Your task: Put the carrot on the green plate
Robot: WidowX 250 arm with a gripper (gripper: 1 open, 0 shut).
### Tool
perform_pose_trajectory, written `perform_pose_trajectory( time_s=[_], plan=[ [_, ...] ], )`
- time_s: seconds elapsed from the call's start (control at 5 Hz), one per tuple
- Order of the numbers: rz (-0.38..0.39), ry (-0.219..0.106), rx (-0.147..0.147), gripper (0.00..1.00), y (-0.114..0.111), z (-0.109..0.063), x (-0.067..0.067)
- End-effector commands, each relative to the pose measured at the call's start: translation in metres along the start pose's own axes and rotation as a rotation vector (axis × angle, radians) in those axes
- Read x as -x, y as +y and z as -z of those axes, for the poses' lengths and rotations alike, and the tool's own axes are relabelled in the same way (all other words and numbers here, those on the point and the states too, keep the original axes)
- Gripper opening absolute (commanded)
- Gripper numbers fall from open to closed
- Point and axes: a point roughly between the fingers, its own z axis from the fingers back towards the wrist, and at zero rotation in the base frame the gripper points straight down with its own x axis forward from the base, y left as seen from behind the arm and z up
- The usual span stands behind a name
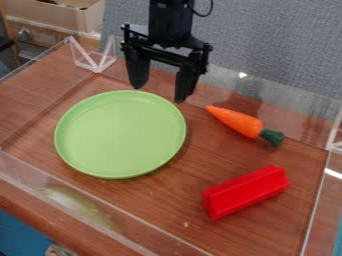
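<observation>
The carrot is small and orange with a dark green stem tip, and it lies on the wooden table to the right of the green plate. That plate is round, flat and lime green, and nothing rests on it. My gripper hangs above the plate's far right rim, black, its two fingers spread wide apart and pointing down. It is open, holds nothing, and sits up and to the left of the carrot without touching it.
A red ridged block lies at the front right, below the carrot. Clear plastic walls fence the wooden table on all sides. Cardboard boxes stand behind at the back left.
</observation>
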Motion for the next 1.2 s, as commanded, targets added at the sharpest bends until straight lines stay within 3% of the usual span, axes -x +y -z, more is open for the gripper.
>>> perform_pose_trajectory(
  time_s=[0.0,0.2,0.6,0.8,1.0],
  plan=[
    [0.035,0.026,0.001,1.00,-0.009,0.012,-0.002],
    [0.140,0.028,-0.005,1.00,-0.030,0.021,-0.017],
    [0.217,-0.019,-0.008,1.00,-0.081,0.041,-0.079],
    [0.159,-0.040,0.001,1.00,-0.087,0.053,-0.100],
    [0.135,-0.033,0.003,1.00,-0.078,0.057,-0.109]
  ],
)
